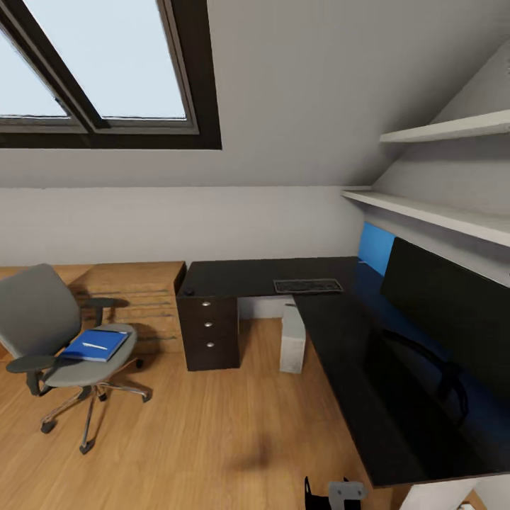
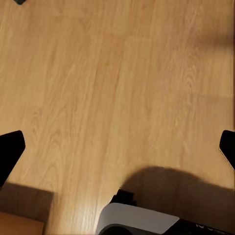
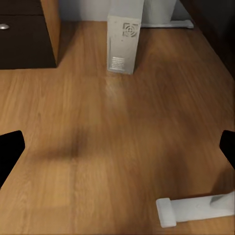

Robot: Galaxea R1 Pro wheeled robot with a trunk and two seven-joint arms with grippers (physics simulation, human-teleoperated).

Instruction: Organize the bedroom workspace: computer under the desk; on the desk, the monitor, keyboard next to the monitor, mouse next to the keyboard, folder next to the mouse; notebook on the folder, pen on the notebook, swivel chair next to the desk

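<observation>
blue folder (image 1: 94,345) lies on chair (image 1: 53,340) seat, pen (image 1: 94,346) on top, well apart from black surface (image 1: 340,333) | keyboard (image 1: 308,286), monitor (image 1: 453,312) on it | computer (image 3: 124,36) beneath | left end effector (image 2: 117,147), right end effector (image 3: 117,152) spread open, empty, over floor (image 1: 198,425): likely still approaching

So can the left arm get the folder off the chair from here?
Probably not yet. The folder lies on the chair seat well across the floor, while the left gripper hangs open over bare floorboards near the robot. Nothing blocks the way; driving closer should do it.
</observation>
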